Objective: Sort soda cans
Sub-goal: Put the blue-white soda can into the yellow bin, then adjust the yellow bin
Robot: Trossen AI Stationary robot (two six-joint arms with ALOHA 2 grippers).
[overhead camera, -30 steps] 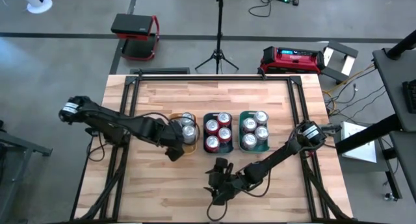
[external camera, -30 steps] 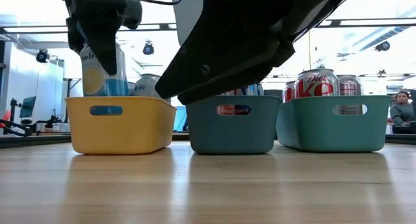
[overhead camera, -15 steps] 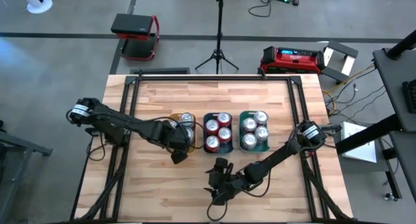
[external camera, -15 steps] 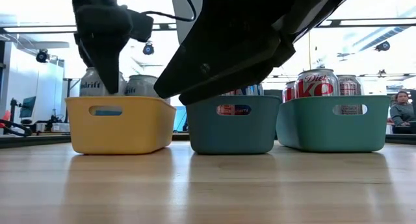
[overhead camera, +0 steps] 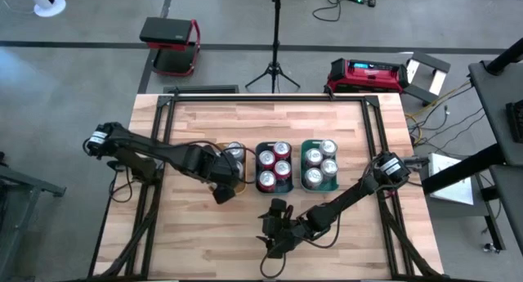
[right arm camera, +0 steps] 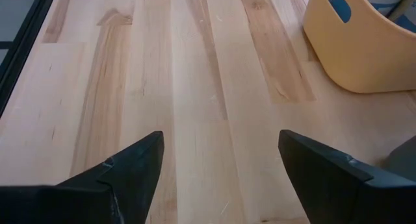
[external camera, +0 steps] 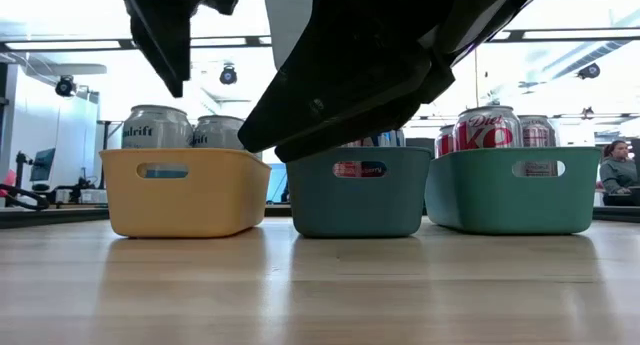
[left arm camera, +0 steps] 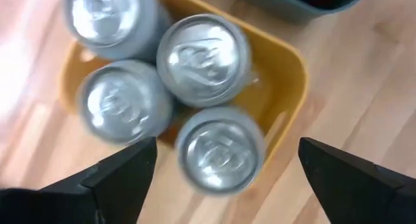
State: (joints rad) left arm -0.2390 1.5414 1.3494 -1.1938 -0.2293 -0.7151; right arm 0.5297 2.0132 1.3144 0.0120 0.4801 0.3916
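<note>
Three trays stand in a row mid-table: a yellow tray, a dark middle tray and a green tray. Several silver cans stand upright in the yellow tray, red cans in the middle one, silver-grey cans in the green one. My left gripper hangs open above the yellow tray's near end, clear of the can tops. My right gripper rests open just above the wood near the table's front edge.
Bare wood lies between the trays and the front edge. The right arm fills the middle of the low view and hides part of the middle tray. Dark frame rails run along both sides. A person sits beyond the table.
My left gripper has lowered a silver can into the yellow tray's near end, let go of it and risen straight up clear of the can tops. The can now stands upright in the tray beside the others.
</note>
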